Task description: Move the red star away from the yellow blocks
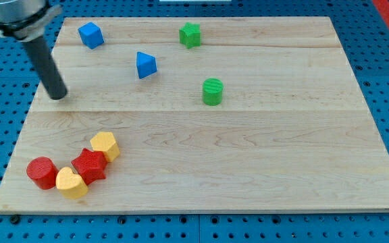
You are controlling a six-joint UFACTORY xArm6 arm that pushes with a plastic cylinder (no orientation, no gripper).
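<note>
- Camera view: red star-shaped block (90, 166) sits near the wooden board's (262, 162) bottom-left corner, wedged between two yellow blocks: yellow hexagon-like block (105, 145) touching it at upper right, yellow heart-like block (71, 182) touching at lower left.
- Red cylinder block (42, 172) just left of the heart.
- My tip (59, 96) rests on the board well apart from the star, which lies toward the view's bottom, slightly right.
- No pincer on this rig, bare rod only, nothing to open or close.
- Judgement: the star's open side faces lower right, so I'd push from upper left, through the gap.
</note>
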